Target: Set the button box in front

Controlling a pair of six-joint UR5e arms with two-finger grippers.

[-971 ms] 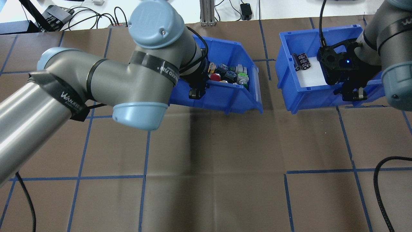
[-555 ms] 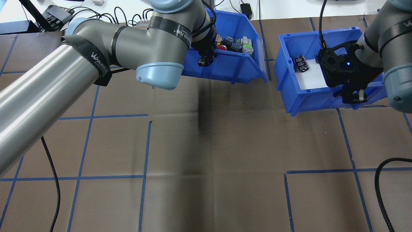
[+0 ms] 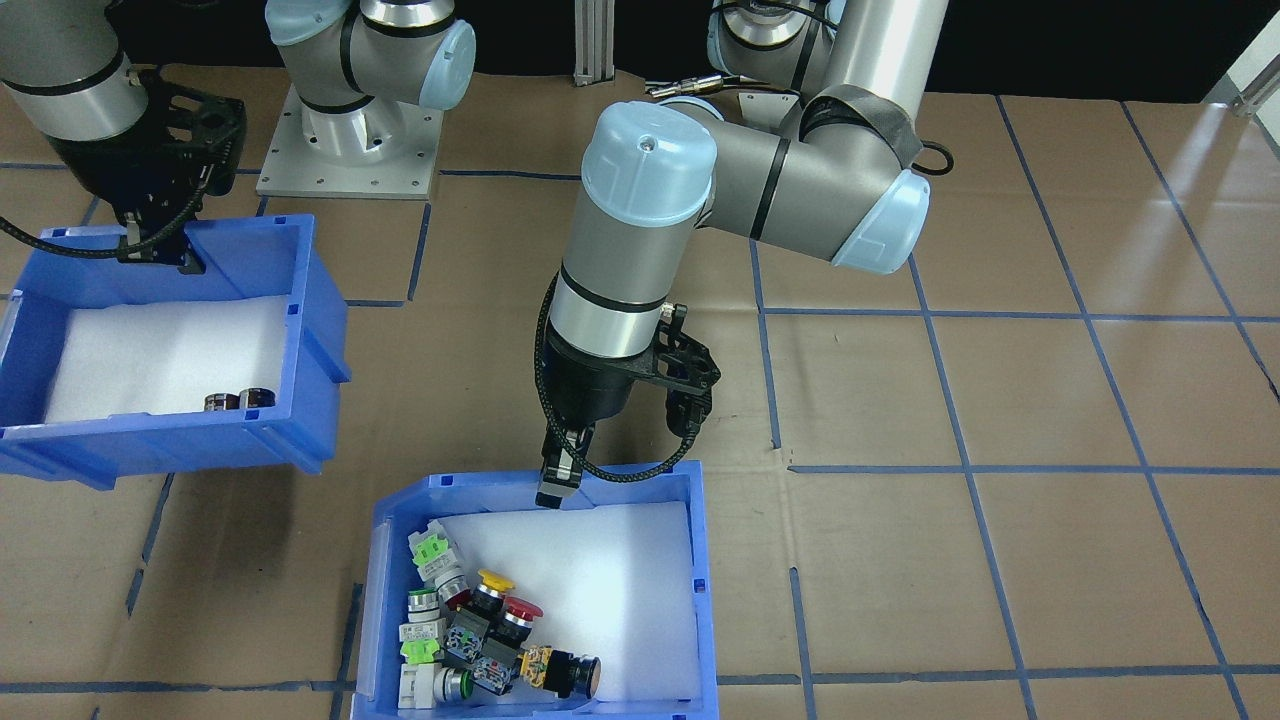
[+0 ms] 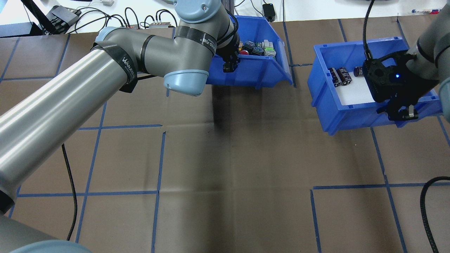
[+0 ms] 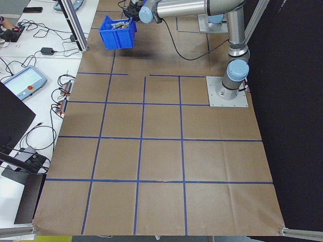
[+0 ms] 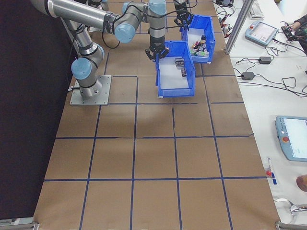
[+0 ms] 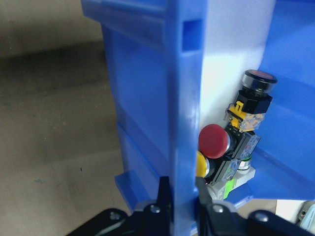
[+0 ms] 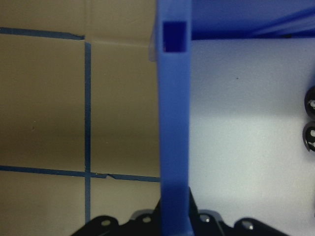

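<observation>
Button box (image 3: 545, 600), blue with white floor and coloured switches (image 3: 480, 630), has its wall pinched by the left gripper (image 3: 553, 487).

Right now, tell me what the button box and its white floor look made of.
Button box: looks like moulded hard plastic, glossy blue, with a uniform colour, a sheen and a square slot formed in its wall in the left wrist view.
White floor: probably a matte foam or paper liner; its surface looks soft and smooth.
</observation>
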